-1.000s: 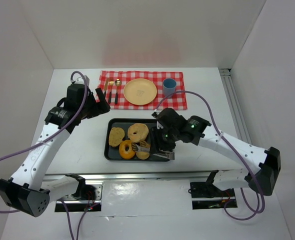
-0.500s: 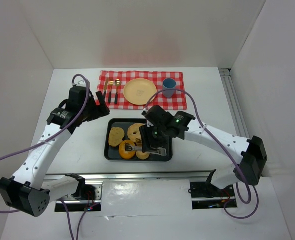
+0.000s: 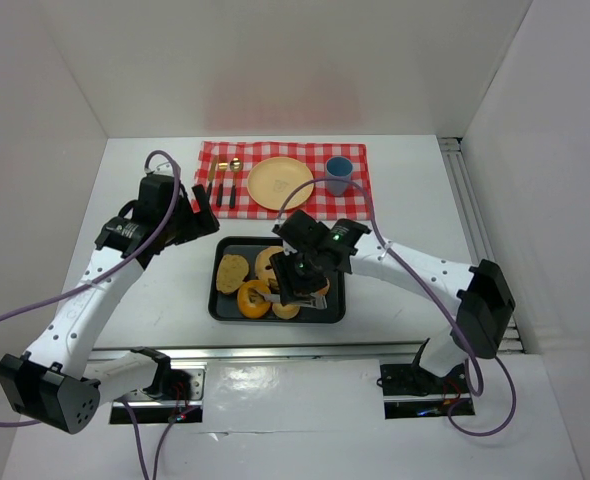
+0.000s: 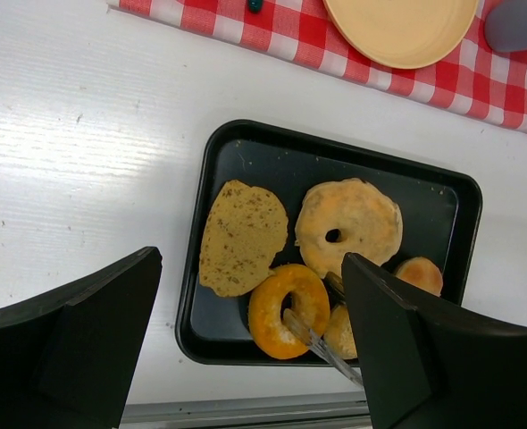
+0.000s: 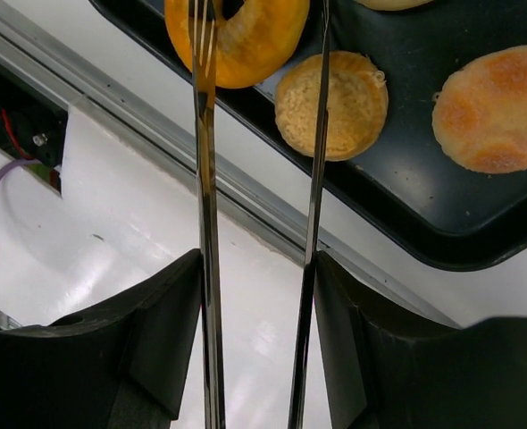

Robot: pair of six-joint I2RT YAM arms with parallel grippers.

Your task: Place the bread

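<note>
Over the tray [image 4: 263, 165], the right gripper [image 5: 256, 268] clamps open tongs [image 5: 318, 134] at the bread ring [image 5: 263, 45], probably light and crumbly, best pinched gently across its band; the left gripper [image 4: 253, 259] stands wide apart, empty.

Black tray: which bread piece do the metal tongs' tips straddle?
The orange ring-shaped bread, at the metal tongs' tips. It alone is bright orange; the other ring-shaped bread is pale, the flat slice and small round buns brownish.
</note>
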